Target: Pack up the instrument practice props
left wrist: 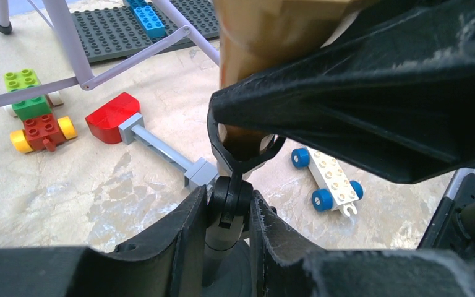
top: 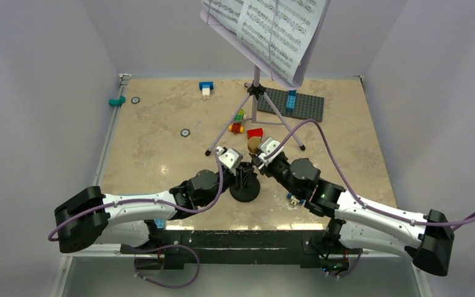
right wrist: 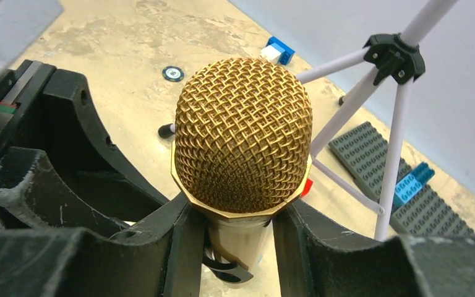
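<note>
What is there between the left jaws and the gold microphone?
In the left wrist view, only parts of the mic stand: its black pivot joint and ring clip, which holds the gold microphone.

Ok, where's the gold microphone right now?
Top view, centre front: the gold microphone sits in the clip of the black mic stand, right gripper clamped on its body, left gripper on that stand's stem.

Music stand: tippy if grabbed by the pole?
Likely top-heavy: the wide desk with sheet music sits high on one thin pole. The splayed legs look slim and light, so a sideways shove up high would probably tip it.
</note>
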